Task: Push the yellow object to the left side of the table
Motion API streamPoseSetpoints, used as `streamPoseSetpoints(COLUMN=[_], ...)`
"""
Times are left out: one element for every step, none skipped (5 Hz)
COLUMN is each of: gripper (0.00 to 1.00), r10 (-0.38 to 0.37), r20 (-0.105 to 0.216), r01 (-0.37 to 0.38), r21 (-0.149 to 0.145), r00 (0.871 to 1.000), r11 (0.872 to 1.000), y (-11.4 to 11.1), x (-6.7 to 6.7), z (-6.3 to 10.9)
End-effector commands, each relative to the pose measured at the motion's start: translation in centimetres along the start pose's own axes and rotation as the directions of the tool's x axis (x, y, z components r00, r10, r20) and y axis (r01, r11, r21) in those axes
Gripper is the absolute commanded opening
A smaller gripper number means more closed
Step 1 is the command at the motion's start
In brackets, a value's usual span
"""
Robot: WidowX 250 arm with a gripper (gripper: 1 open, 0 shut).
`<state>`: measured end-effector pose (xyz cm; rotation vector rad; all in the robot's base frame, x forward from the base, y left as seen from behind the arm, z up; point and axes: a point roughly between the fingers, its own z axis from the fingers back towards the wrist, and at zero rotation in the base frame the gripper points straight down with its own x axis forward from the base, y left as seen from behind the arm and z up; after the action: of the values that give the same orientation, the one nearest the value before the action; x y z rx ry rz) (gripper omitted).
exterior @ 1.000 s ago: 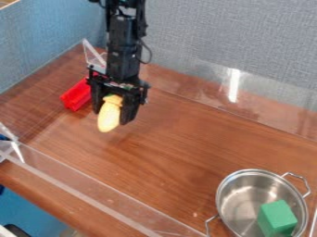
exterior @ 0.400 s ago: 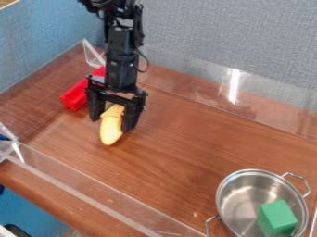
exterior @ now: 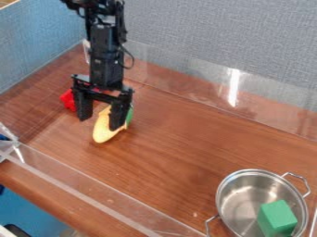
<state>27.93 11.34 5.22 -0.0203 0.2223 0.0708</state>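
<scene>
Camera view looks down across the table (exterior: 186,139), a brown wood-grain top with low clear walls along its edges and a blue-grey backdrop behind. I see my black arm coming down from the top of the frame, left of centre, with the gripper (exterior: 102,113) pointing almost straight down at the wood. Its jaws stand wide open, one finger on each side, gripping nothing.

Between and just below those open fingers lies the yellow object (exterior: 107,131), the small toy corn cob, resting on the table left of centre in the frame. It lies tilted, its pale yellow lower end toward the bottom left and its upper end tucked up behind the right finger, where a bit of green shows past the finger's outer side. I cannot tell whether either finger touches it.

Just behind the gripper, toward the left edge, a red block (exterior: 69,97) peeks out, partly hidden by the left finger.

Well apart, in the lower right corner, sits a shiny metal pot (exterior: 235,196) with side handles, and a green cube (exterior: 277,219) lies inside it.
</scene>
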Motion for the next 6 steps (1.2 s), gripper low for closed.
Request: streamPoseSetpoints(gripper=[1.0,1.0,1.0,1.0,1.0,1.0], r10=[-0.02,-0.055,-0.092,-0.129,-0.191,-0.25], r20=[0.117,0.151,0.182,0.204,0.213,0.219], r01=[0.017,0.052,0.088,0.123,0.183,0.239], r21=[0.024,0.027,0.034,0.044,0.059,0.073], r00=[0.993,0.987,0.979,0.97,0.958,0.943], r11=[1.0,0.998,0.996,0.991,0.981,0.968], y=[1.0,1.1,1.2,1.1,0.3,-0.4], x=[0.1,-0.4,-0.9,-1.2,-1.8,-2.3], z=[4.0,5.1,6.0,6.6,7.5,8.1])
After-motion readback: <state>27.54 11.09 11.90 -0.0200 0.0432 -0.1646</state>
